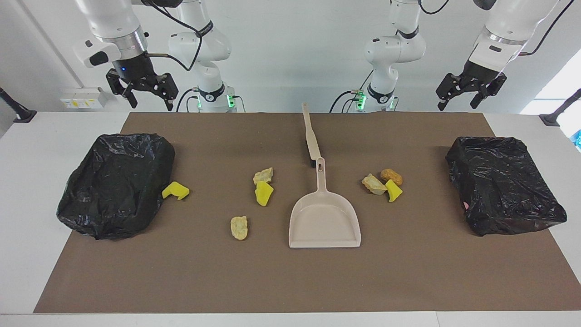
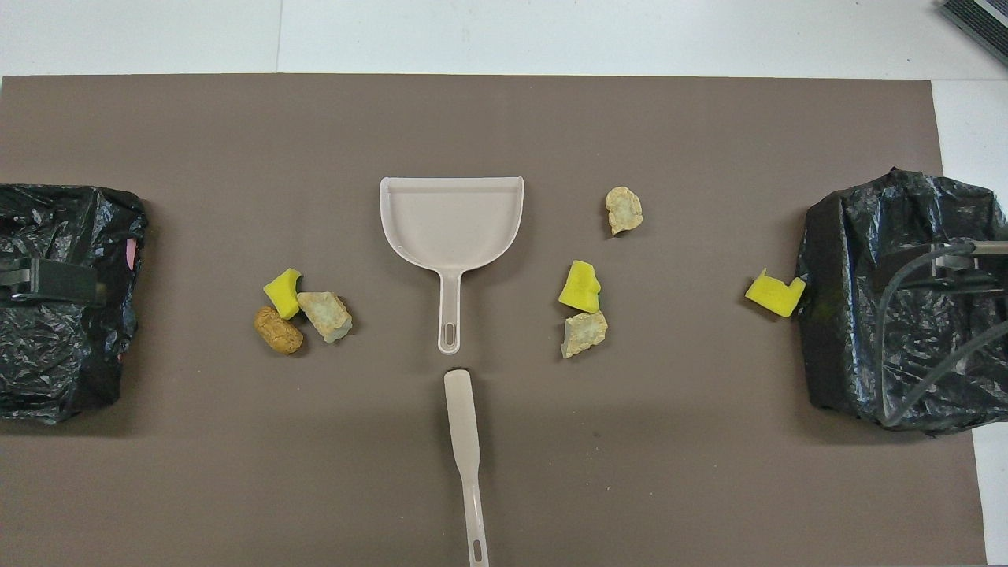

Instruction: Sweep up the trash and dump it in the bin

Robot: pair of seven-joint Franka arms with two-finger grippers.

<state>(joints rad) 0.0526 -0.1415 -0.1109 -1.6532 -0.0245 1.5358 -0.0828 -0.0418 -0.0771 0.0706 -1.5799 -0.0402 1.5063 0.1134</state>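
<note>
The trash is several small scraps on the brown mat. A yellow chunk (image 1: pixel 175 190) (image 2: pixel 776 293) lies against the bin (image 1: pixel 115 184) at the right arm's end. A beige lump (image 1: pixel 263 175), a yellow chunk (image 1: pixel 263 193) and another beige lump (image 1: pixel 239 227) lie beside the dustpan. Toward the left arm's end, a beige lump (image 1: pixel 374 184), an orange-brown lump (image 1: pixel 391 176) and a yellow chunk (image 1: pixel 394 190) lie together. A second bin (image 1: pixel 504 185) stands at the left arm's end. My right gripper (image 1: pixel 150 102) hangs open high over its bin. My left gripper (image 1: pixel 457 103) hangs open over the other bin.
A beige dustpan (image 1: pixel 324 218) (image 2: pixel 451 216) lies mid-mat with its handle pointing toward the robots. A beige-handled brush (image 1: pixel 311 136) (image 2: pixel 465 441) lies in line with it, nearer to the robots. Both bins are lined with black bags. White table (image 1: pixel 27 227) borders the mat.
</note>
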